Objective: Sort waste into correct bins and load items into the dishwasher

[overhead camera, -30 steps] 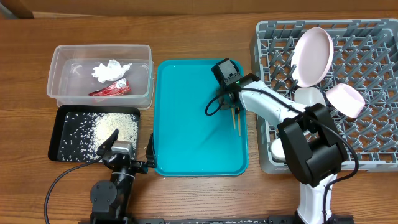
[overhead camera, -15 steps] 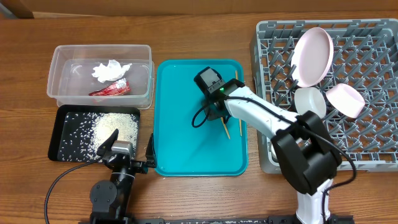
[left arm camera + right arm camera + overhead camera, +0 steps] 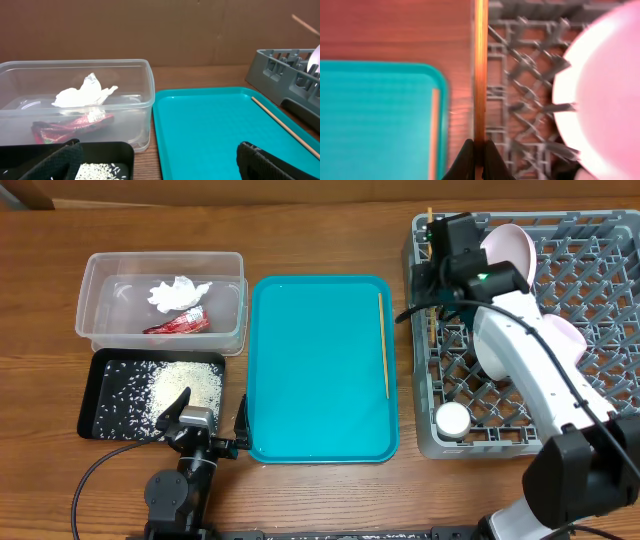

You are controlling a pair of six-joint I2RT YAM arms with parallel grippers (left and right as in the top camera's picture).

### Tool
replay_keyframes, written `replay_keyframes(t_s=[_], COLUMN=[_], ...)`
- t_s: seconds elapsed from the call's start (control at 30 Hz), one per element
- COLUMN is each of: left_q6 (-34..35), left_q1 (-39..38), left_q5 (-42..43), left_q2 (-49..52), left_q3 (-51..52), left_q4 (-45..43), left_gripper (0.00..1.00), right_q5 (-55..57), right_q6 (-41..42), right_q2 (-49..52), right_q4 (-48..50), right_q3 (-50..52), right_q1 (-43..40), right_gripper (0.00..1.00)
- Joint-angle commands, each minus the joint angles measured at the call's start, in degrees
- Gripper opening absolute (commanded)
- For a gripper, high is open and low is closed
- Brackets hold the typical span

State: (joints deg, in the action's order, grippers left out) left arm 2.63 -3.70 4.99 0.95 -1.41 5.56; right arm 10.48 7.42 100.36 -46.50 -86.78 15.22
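Chopstick (image 3: 480,60) is sitting pinched in the right gripper's (image 3: 479,150) closed fingers, reaching straight out ahead of them along the left edge of the grey dish rack (image 3: 600,370). A pink plate (image 3: 610,85) is standing in the rack to this gripper's right; a second chopstick (image 3: 383,345) is lying on the teal tray (image 3: 310,380) to its left. The left gripper (image 3: 159,150) is hanging wide open, the clear tub (image 3: 145,100) ahead on its left holding tissue (image 3: 82,95) and red wrapper (image 3: 70,125).

The wooden table (image 3: 320,235) carries a teal tray (image 3: 310,370) at its middle. Left of that tray sit a clear tub (image 3: 160,258) and, nearer the robot, a black tray (image 3: 92,385). A grey dish rack (image 3: 424,420) stands just to its right.
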Motion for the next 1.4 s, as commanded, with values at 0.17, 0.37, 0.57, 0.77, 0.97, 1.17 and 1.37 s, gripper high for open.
replay_keyframes(t_s=[0.17,0.37,0.57,0.77,0.97,1.17,1.37], left_q6=[0.3,0.3,0.3,0.3,0.3,0.3,0.3], left_q1=[0.3,0.3,0.3,0.3,0.3,0.3,0.3], left_q5=[0.8,0.8,0.8,0.8,0.8,0.8,0.8], left_q2=[-0.6,-0.6,-0.6,-0.6,-0.6,-0.6,-0.6], left_q3=[0.5,0.5,0.5,0.5,0.5,0.5,0.5], left_q4=[-0.2,-0.3,-0.3,-0.2,-0.3,-0.2,-0.2], left_gripper=[1.0,1.0,1.0,1.0,1.0,1.0,1.0], right_q5=[1.2,-2.2,-2.4,9.4,16.8,16.5,16.2], right_q6=[-2.7,0.3,3.4,10.2,10.4,10.4,12.4], right_q2=[4.0,-1.1,-1.8,4.3,12.0,17.5,19.8], right_q4=[-3.6,-4.0,-3.8,1.9,7.5,8.0,7.1], right_q3=[0.4,-0.4,0.8,4.5,5.9,5.9,5.9], right_q1=[0.1,4.6,13.4,17.2,16.9,16.9,16.9], right_gripper=[0.38,0.41,0.41,0.41,0.41,0.4,0.38])
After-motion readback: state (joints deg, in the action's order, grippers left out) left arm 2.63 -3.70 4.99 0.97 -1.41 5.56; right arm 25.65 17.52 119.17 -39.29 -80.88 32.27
